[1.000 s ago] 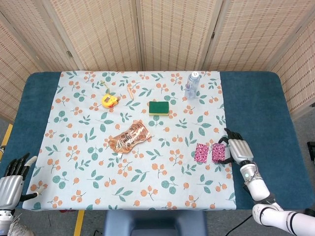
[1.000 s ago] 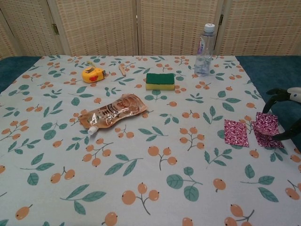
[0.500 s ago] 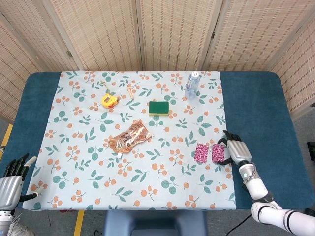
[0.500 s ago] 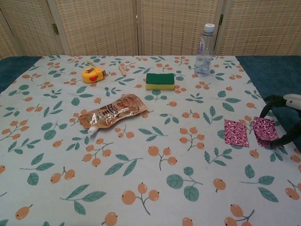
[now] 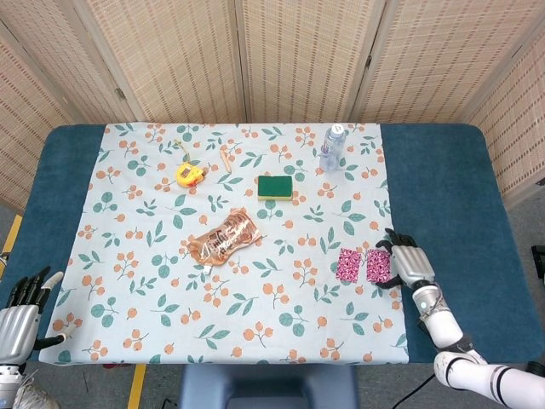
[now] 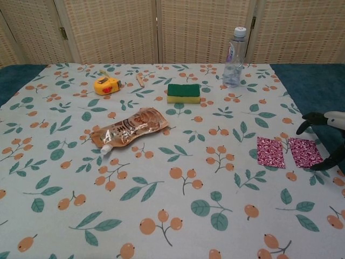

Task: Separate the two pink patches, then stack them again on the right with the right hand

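matt printed cloth (image 5: 153,281) covers the desk (image 5: 451,187); glossy foil pouch (image 5: 223,239), clear plastic bottle (image 5: 331,147), spongy green sponge (image 5: 275,187).

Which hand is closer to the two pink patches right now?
The right hand. It sits at the right edge of the pink patches, fingers beside the nearer one. The left hand is far off, past the table's near left corner.

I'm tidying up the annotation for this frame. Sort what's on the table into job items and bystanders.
Job items:
left pink patch, flat on the cloth
right pink patch, flat beside it, a gap between them
right hand, next to the right patch

Bystanders:
water bottle
green sponge
yellow tape measure
brown pouch
left hand, off at the table's corner
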Robot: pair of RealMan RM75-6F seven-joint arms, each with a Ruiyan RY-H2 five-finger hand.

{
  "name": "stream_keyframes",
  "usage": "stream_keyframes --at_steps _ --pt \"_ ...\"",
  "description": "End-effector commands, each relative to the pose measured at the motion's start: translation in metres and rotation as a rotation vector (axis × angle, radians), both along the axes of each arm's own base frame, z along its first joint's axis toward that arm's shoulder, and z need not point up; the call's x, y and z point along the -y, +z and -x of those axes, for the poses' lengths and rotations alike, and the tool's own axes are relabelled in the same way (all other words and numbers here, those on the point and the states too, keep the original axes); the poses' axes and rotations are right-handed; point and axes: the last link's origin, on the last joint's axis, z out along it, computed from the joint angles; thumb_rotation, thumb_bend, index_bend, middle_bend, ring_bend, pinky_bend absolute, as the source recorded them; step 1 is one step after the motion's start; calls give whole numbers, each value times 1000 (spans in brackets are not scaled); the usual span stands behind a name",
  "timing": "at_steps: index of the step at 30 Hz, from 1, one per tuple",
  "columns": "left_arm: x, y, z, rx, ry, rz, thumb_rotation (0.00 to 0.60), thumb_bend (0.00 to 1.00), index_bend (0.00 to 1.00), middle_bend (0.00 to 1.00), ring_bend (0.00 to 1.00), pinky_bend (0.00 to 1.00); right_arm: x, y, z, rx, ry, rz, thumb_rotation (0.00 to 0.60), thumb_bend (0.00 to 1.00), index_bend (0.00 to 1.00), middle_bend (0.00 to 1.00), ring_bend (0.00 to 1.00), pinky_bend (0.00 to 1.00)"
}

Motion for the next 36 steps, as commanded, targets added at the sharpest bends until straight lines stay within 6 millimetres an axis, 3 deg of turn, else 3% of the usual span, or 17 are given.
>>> stream_keyframes --at_steps 1,10,14,36 --pt "0 1 0 1 -1 -2 600 223 140 43 95 0 -1 -1 -7 21 13 -1 547 49 218 2 0 0" --pt "0 -1 0 6 -6 4 600 223 141 43 95 0 1 -21 -45 78 68 -44 546 49 217 1 0 0" --pt "1 1 1 7 -3 0 600 223 141 43 95 0 2 -31 -53 65 72 -38 547 49 217 0 0 0" --pt "1 0 4 11 -2 5 600 223 141 43 95 0 7 -46 -52 28 19 -44 547 49 217 0 0 0"
